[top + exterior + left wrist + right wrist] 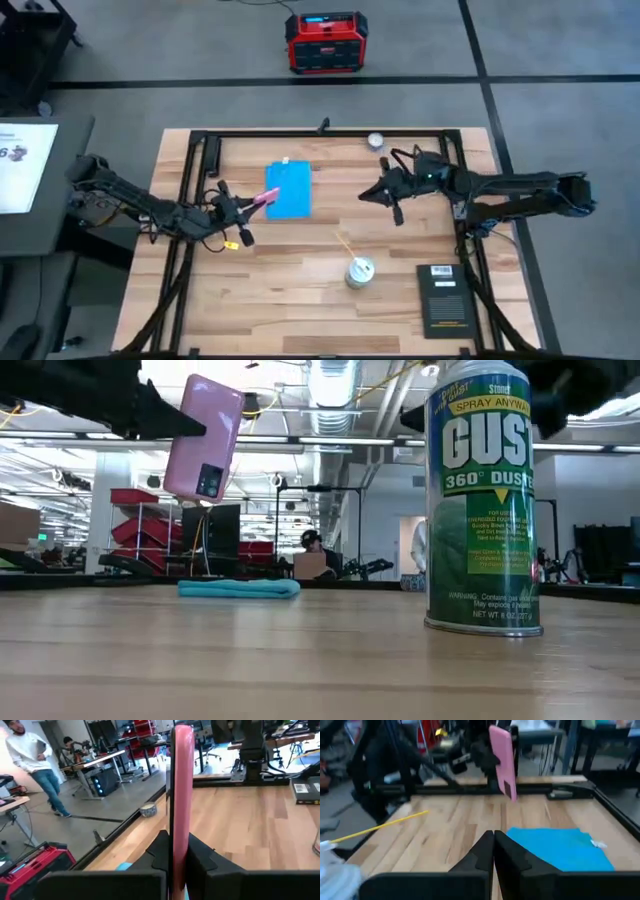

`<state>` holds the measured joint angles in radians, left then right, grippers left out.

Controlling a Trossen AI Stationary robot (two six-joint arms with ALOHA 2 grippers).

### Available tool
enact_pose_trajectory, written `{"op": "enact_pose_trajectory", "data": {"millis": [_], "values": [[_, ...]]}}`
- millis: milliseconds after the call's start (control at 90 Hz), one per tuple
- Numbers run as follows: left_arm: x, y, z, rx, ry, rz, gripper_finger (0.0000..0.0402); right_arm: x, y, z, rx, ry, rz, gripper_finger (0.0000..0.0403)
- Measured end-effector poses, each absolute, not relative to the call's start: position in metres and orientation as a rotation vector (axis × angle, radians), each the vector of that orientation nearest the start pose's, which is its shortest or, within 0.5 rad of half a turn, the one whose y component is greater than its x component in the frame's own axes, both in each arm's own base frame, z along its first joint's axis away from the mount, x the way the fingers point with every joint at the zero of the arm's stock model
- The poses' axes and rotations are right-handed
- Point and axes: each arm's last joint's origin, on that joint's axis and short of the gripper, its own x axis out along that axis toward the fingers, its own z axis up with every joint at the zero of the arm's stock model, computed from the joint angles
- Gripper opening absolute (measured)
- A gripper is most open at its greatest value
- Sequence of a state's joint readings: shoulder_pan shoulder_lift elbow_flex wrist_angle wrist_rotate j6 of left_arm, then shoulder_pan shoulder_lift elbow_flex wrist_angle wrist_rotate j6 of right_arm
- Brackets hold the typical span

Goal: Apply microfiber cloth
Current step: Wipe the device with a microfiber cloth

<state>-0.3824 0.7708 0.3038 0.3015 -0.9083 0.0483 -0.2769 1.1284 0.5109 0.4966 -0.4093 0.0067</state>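
Flat bright-blue microfiber cloth (290,190) lay left of right gripper (366,196), fingers pressed together, empty; left gripper (243,204) pinched pink phone (264,199) just beside cloth.

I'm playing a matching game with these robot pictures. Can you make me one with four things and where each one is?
Things:
1. phone
2. microfiber cloth
3. spray can
4. black booklet

Places:
A. standing upright on the table
B. lying flat near the table's middle
C. held up in the air by the left tool
D. lying by the table's front right corner

Pairs: 1-C, 2-B, 3-A, 4-D
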Motion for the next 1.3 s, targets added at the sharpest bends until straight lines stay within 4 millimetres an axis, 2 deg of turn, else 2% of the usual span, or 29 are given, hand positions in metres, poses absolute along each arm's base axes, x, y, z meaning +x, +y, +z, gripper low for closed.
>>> {"op": "enact_pose_trajectory", "data": {"millis": [144, 289, 478, 656, 778, 956, 1156, 1300], "values": [[0.16, -0.031, 0.216, 0.141, 0.153, 0.534, 0.0004, 0.247, -0.061, 0.227, 0.044, 0.049, 0.144, 0.0], [0.162, -0.026, 0.216, 0.135, 0.156, 0.536, 0.0004, 0.272, -0.071, 0.224, 0.05, 0.056, 0.227, 0.0003], [0.161, -0.021, 0.219, 0.132, 0.146, 0.545, 0.0004, 0.306, -0.077, 0.225, 0.02, 0.079, 0.303, 0.0032], [0.153, -0.019, 0.222, 0.113, 0.138, 0.55, 0.0004, 0.33, -0.078, 0.228, -0.043, 0.219, 0.296, 0.0077], [0.147, -0.017, 0.224, 0.11, 0.134, 0.551, 0.0004, 0.346, -0.077, 0.228, -0.093, 0.312, 0.257, 0.0094], [0.141, -0.014, 0.224, 0.121, 0.156, 0.563, 0.0004, 0.365, -0.084, 0.223, -0.108, 0.376, 0.247, 0.0098], [0.135, -0.007, 0.222, 0.111, 0.187, 0.61, 0.0004, 0.383, -0.099, 0.215, -0.18, 0.524, 0.124, 0.0098], [0.134, -0.003, 0.22, 0.11, 0.208, 0.595, 0.0004, 0.399, -0.103, 0.212, -0.199, 0.576, 0.127, 0.0098]]}}
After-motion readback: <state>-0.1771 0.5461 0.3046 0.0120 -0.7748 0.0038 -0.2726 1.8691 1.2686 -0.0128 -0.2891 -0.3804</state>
